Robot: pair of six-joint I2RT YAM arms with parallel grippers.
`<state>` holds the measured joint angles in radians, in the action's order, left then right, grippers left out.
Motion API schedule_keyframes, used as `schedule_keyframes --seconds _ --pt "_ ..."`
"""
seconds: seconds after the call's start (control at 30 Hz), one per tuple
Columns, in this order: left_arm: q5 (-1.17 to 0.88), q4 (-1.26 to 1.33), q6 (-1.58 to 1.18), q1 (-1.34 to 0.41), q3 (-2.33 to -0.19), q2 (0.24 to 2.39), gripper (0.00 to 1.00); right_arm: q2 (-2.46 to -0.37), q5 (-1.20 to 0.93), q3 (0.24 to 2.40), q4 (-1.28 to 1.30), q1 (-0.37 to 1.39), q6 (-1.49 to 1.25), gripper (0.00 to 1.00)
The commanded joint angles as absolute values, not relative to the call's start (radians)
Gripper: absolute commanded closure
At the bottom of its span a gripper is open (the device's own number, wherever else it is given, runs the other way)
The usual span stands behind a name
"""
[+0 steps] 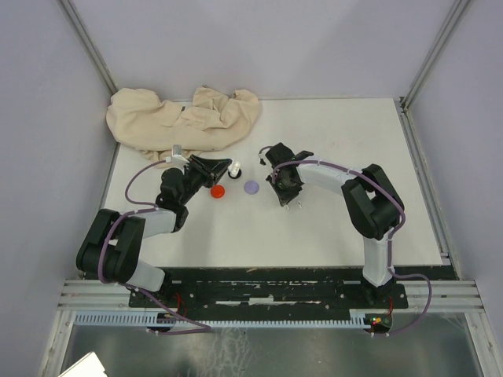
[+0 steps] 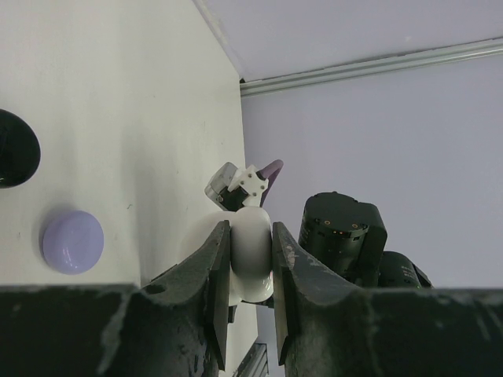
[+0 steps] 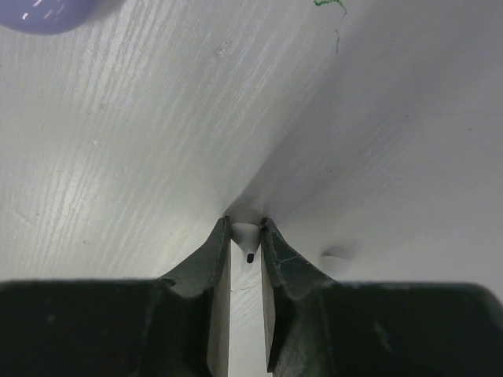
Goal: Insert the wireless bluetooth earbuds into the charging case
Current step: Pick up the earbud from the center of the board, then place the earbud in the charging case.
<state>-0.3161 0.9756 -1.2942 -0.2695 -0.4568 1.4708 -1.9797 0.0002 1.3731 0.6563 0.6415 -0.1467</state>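
My left gripper [image 2: 251, 229] is shut on a white rounded charging case [image 2: 251, 263], held on edge well above the table; from above the case [image 1: 234, 168] shows at the fingertips of the left gripper [image 1: 224, 170]. The right gripper [image 3: 246, 225] points down at the table, its jaws pressed on both sides of a tiny white earbud [image 3: 246, 232]. A second white earbud [image 3: 336, 256] lies just to the right of those fingers. In the top view the right gripper [image 1: 292, 201] stands right of the discs.
A purple disc [image 1: 251, 187] and a red disc [image 1: 218, 191] lie between the two grippers, and a black disc [image 2: 14, 157] lies close beside them. A crumpled beige cloth [image 1: 185, 118] covers the table's back left.
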Motion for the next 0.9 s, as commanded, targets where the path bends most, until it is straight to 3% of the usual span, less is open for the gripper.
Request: schedule_keyframes --seconds 0.0,0.17,0.47,0.6,0.87 --pt "-0.331 1.03 -1.332 -0.263 -0.464 1.465 0.97 -1.969 0.023 1.414 0.661 0.648 -0.135 0.81" --pt "-0.342 1.017 -1.332 -0.262 -0.481 1.47 0.97 -1.808 0.03 1.35 0.493 0.648 -0.126 0.93" --pt "-0.434 1.016 -1.396 -0.291 -0.558 1.552 0.97 -1.442 -0.038 1.084 -0.031 0.648 -0.1 0.93" --pt "-0.473 1.061 -1.445 -0.323 -0.594 1.616 0.97 -1.371 -0.062 0.978 -0.234 0.656 -0.075 0.98" --pt "-0.506 1.153 -1.542 -0.377 -0.647 1.71 0.97 -1.348 -0.071 0.854 -0.461 0.728 0.07 0.98"
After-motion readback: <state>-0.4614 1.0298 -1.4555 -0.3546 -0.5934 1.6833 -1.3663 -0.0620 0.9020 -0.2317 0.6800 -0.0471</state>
